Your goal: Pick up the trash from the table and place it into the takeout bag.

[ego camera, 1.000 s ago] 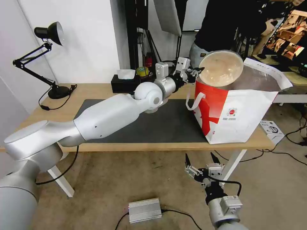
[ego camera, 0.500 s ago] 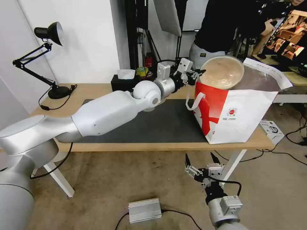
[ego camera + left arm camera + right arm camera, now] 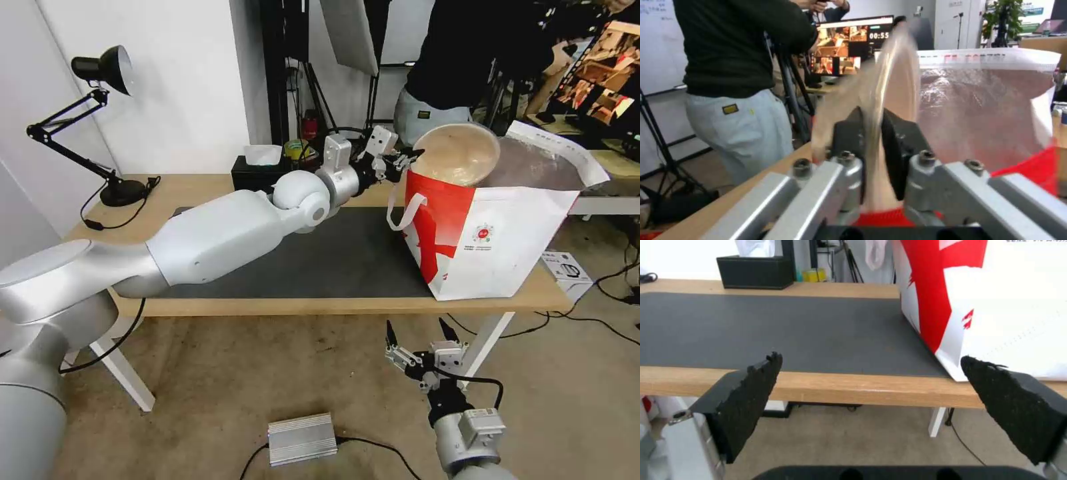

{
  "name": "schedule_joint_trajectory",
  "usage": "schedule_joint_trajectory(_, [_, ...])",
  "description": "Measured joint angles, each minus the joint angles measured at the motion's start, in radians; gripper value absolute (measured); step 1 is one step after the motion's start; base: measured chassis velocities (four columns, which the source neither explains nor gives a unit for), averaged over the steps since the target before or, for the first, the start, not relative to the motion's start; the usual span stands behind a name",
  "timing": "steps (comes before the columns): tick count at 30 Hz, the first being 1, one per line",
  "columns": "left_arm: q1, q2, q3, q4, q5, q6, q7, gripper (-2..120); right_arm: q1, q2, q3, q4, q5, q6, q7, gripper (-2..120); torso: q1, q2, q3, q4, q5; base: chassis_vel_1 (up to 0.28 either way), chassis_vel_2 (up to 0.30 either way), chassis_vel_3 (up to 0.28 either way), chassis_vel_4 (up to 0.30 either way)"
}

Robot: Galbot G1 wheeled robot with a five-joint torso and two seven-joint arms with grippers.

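Left arm releasing the beige bowl at the mouth of the takeout bag

The table [image 3: 200, 189] is carrying the takeout bag [image 3: 497, 250] at its right end; the beige paper-pulp bowl [image 3: 457, 155] is tilting on edge, partly inside the bag's open top; the left gripper [image 3: 402, 162] is releasing the bowl's rim, jaws opening around it; the right gripper [image 3: 421, 331] is hanging below the table edge, jaws standing apart.

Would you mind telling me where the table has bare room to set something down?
The dark grey mat is bare between the left arm and the takeout bag. The back is crowded: black tissue box, left gripper releasing the beige paper-pulp bowl.
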Motion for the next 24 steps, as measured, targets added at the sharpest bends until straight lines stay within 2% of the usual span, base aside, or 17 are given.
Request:
schedule_joint_trajectory(3, [0.002,0.001,0.000,-0.022,0.000,-0.009,-0.023,34,0.000,0.000,0.000,0.000,0.000,0.000,0.000,100,0.000,0.000,0.000,-0.0001,0.0000,0.000,0.000,0.000,0.000])
schedule_joint_trajectory(4, [0.002,0.001,0.000,-0.022,0.000,-0.009,-0.023,34,0.000,0.000,0.000,0.000,0.000,0.000,0.000,100,0.000,0.000,0.000,-0.0001,0.0000,0.000,0.000,0.000,0.000])
schedule_joint_trajectory(8, [0.002,0.000,0.000,-0.025,-0.001,-0.012,-0.028,53,0.000,0.000,0.000,0.000,0.000,0.000,0.000,100,0.000,0.000,0.000,0.0000,0.0000,0.000,0.000,0.000,0.000])
schedule_joint_trajectory(10, [0.002,0.000,0.001,-0.024,0.000,-0.012,-0.028,56,0.000,0.000,0.000,0.000,0.000,0.000,0.000,100,0.000,0.000,0.000,0.0000,0.0000,0.000,0.000,0.000,0.000])
schedule_joint_trajectory(14, [0.001,-0.002,0.003,-0.019,0.000,-0.015,-0.029,75,0.000,0.000,0.000,0.000,0.000,0.000,0.000,100,0.000,0.000,0.000,-0.0001,0.0000,0.000,0.000,0.000,0.000])
schedule_joint_trajectory(15, [0.001,-0.002,0.003,-0.019,0.000,-0.015,-0.029,75,0.000,0.000,0.000,0.000,0.000,0.000,0.000,100,0.000,0.000,0.000,-0.0001,0.0000,0.000,0.000,0.000,0.000])
schedule_joint_trajectory(19, [0.001,-0.002,0.000,-0.017,0.001,-0.018,-0.032,91,0.000,0.000,0.000,0.000,0.000,0.000,0.000,100,0.000,0.000,0.000,-0.0001,0.0000,0.000,0.000,0.000,0.000])
schedule_joint_trajectory(22, [0.003,0.001,-0.014,-0.023,0.001,-0.025,-0.042,97,0.000,0.000,0.000,0.000,0.000,0.000,0.000,100,0.000,0.000,0.000,-0.0002,0.0001,0.000,0.000,0.000,0.000])
schedule_joint_trajectory(24, [0.014,0.022,-0.027,-0.046,0.005,-0.068,-0.072,99,0.000,0.000,0.000,0.000,0.000,0.000,0.000,100,0.000,0.000,0.000,-0.0003,0.0000,0.000,0.000,0.000,0.000])
